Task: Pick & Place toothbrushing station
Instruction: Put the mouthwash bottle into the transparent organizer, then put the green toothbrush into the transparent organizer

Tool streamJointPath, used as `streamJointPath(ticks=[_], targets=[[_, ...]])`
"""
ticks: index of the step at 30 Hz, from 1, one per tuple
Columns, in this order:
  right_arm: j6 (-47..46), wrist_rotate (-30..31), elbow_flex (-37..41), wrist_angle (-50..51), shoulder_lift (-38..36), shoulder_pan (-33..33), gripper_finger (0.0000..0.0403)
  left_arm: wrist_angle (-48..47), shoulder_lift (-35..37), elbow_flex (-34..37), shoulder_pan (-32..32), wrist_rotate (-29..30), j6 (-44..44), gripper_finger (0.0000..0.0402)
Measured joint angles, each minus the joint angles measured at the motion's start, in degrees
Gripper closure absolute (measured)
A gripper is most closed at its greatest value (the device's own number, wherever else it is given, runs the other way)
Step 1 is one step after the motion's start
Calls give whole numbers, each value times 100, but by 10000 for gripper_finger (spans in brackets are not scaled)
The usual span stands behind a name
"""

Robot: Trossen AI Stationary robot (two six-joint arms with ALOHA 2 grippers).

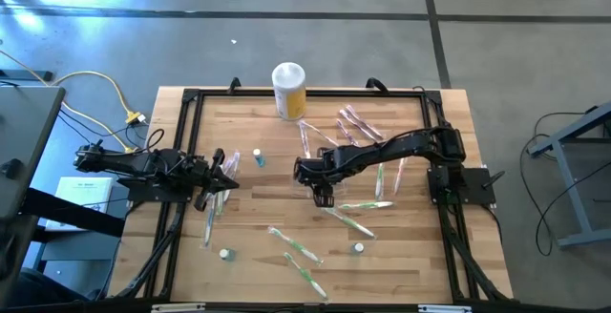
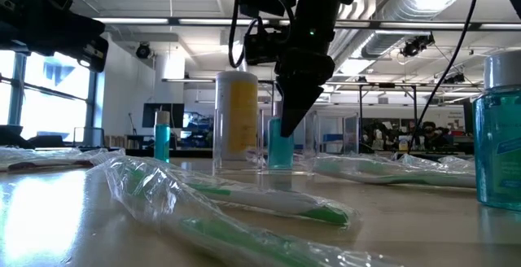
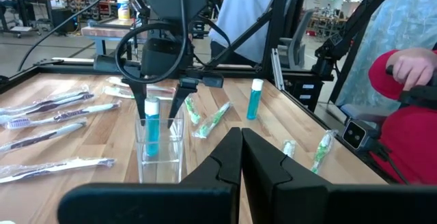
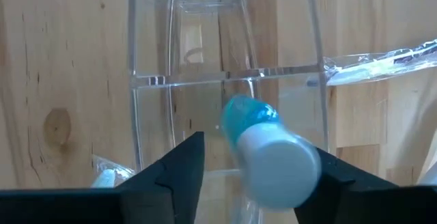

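Wooden slats fill mid-frame, where my right gripper (image 1: 323,195) hangs, fingers parted around a blue, white-capped bottle (image 4: 270,149) standing in the toothbrushing station (image 3: 161,145). That clear, thin-walled, boxy holder looks light, stiff and slippery; I'd pinch a wall's rim. Left gripper (image 1: 221,181), closed and empty, waits centre-left among wrapped toothbrushes (image 1: 355,221).

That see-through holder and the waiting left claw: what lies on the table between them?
In the high view, one small blue bottle stands between the left gripper and the holder.
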State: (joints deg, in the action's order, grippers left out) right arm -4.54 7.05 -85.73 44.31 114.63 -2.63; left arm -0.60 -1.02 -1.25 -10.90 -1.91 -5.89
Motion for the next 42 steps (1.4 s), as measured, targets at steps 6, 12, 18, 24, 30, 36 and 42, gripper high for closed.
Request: streamJointPath(ticks=[6,12,18,24,30,36,42], targets=[[-31,56,3,20,-17,-16,234,0,0,1,0,-2,0,398],[-192,120,-78,231,-108,-15,243,0,0,2,0,-2,-2,398],[-298,158,-101,243,-248,-38,235,0,0,2,0,-2,0,398],[-338,162,-109,331,-444,-69,233,19,2,2,0,-4,-1,398],[-355,87,-103,431,-789,-159,233,46,2,2,0,-4,0,398],[-480,-205,-103,755,-1282,-323,233,117,7,2,0,-11,0,398],[-1055,-711,-104,1620,-1877,-543,233,129,4,2,0,-14,-39,398]])
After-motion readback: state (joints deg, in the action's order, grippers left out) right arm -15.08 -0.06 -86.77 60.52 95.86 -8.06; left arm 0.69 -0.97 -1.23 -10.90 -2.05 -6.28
